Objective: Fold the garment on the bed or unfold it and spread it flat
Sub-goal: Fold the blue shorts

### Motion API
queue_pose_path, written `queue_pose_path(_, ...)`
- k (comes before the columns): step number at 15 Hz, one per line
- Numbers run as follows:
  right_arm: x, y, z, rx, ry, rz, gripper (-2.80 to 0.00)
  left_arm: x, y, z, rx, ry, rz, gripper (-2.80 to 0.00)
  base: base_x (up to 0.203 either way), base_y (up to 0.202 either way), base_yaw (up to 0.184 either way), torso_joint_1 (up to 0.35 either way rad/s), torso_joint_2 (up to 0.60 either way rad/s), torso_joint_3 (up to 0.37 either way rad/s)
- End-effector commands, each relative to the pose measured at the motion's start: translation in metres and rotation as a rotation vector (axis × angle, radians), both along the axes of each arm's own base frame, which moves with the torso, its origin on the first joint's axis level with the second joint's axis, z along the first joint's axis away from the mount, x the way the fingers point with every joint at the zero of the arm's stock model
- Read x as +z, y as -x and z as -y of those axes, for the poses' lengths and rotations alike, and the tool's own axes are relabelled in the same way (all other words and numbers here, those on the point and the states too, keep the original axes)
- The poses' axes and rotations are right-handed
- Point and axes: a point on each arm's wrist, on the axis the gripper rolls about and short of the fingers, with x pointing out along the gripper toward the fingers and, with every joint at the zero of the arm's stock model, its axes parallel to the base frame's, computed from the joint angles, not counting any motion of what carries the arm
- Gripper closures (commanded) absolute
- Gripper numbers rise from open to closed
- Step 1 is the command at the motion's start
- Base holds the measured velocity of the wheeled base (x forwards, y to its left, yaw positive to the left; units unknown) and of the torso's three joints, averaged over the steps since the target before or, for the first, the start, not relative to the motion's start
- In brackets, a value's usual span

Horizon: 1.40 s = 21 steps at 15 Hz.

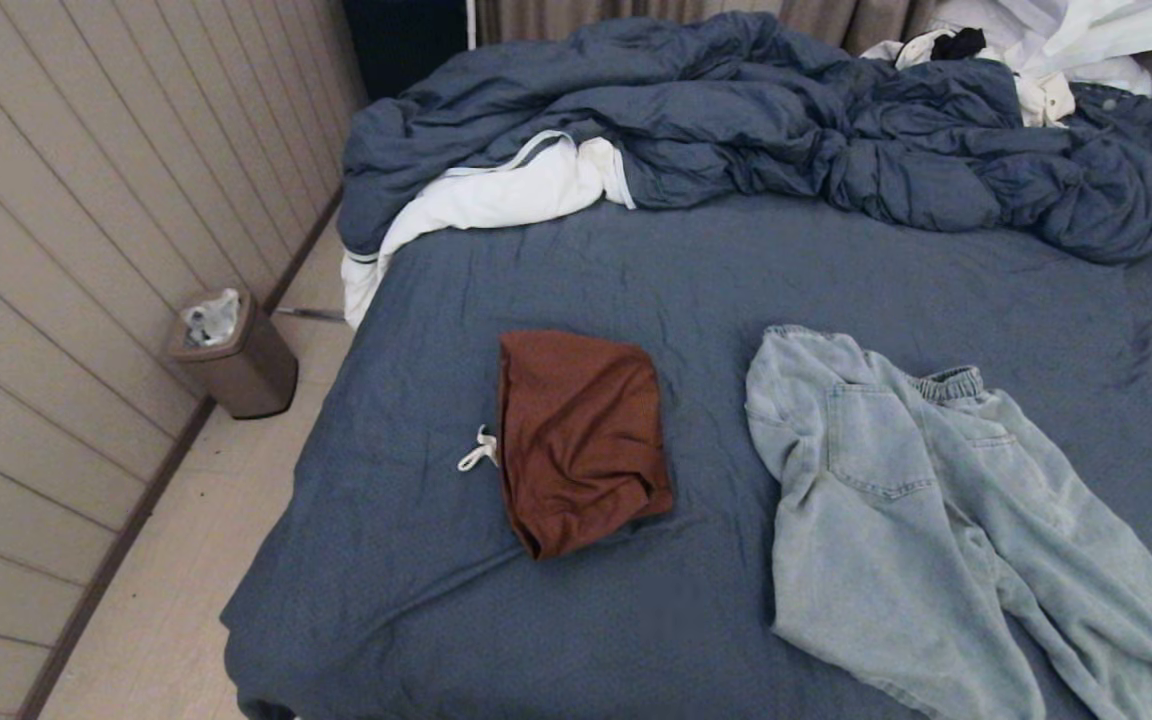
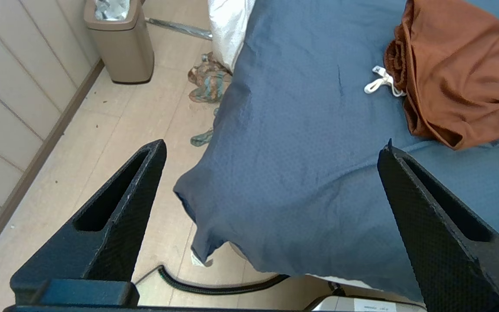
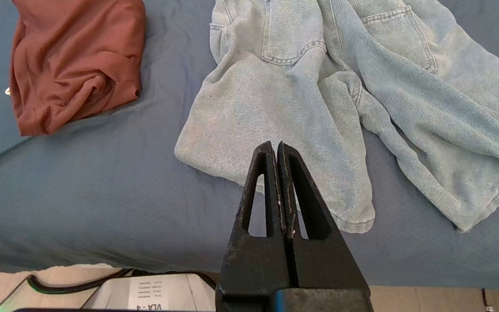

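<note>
On the bed [image 1: 636, 280], with its slate-blue sheet, lie two garments. A rust-brown one [image 1: 581, 440] sits folded near the middle, with a white drawstring [image 1: 478, 450] poking out on its left. Light-blue jeans [image 1: 936, 520] lie crumpled to its right, legs toward the near edge. Neither arm shows in the head view. My left gripper [image 2: 274, 145] hangs open and empty over the bed's near-left corner, short of the brown garment [image 2: 453, 73]. My right gripper [image 3: 275, 145] is shut on nothing, above the near edge just before a leg of the jeans [image 3: 319, 86].
A bunched blue duvet [image 1: 786, 120] with white lining fills the far side, and white clothes [image 1: 1066, 40] lie at the far right. Left of the bed are a floor strip with a brown bin [image 1: 234, 355], a patterned cloth [image 2: 209, 80] and a black cable [image 2: 215, 286].
</note>
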Motion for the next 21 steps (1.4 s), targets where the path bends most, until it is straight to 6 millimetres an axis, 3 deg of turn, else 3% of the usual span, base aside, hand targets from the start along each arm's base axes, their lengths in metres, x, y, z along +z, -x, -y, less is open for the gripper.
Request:
queue_pose_path(1, 0.0004, -0.0005, 0.0, 0.004, 0.042, 0.003, 0.0, 0.0001, -0.0001, 0.0, 0.001, 0.001, -0.002, -2.8, 0.0, 0.0, 0.0, 0.0, 0.0, 0.0)
queue_pose_path(4, -0.002, -0.0044, -0.0012, 0.059, 0.271, 0.06, 0.0, 0.0001, -0.0001, 0.0, 0.0, 0.001, -0.002, -2.8, 0.0, 0.0, 0.0, 0.0, 0.0, 0.0)
queue_pose_path(7, -0.0035, -0.0047, -0.0013, 0.061, 0.199, 0.052, 0.0, 0.0001, -0.0001, 0.0, 0.001, 0.001, -0.002, -2.8, 0.0, 0.0, 0.0, 0.0, 0.0, 0.0)
queue_pose_path(21, -0.0028, -0.0045, -0.0012, 0.058, 0.202, 0.061, 0.0, 0.0001, -0.0001, 0.0, 0.0, -0.002, -0.002, -2.8, 0.0, 0.0, 0.0, 0.0, 0.0, 0.0)
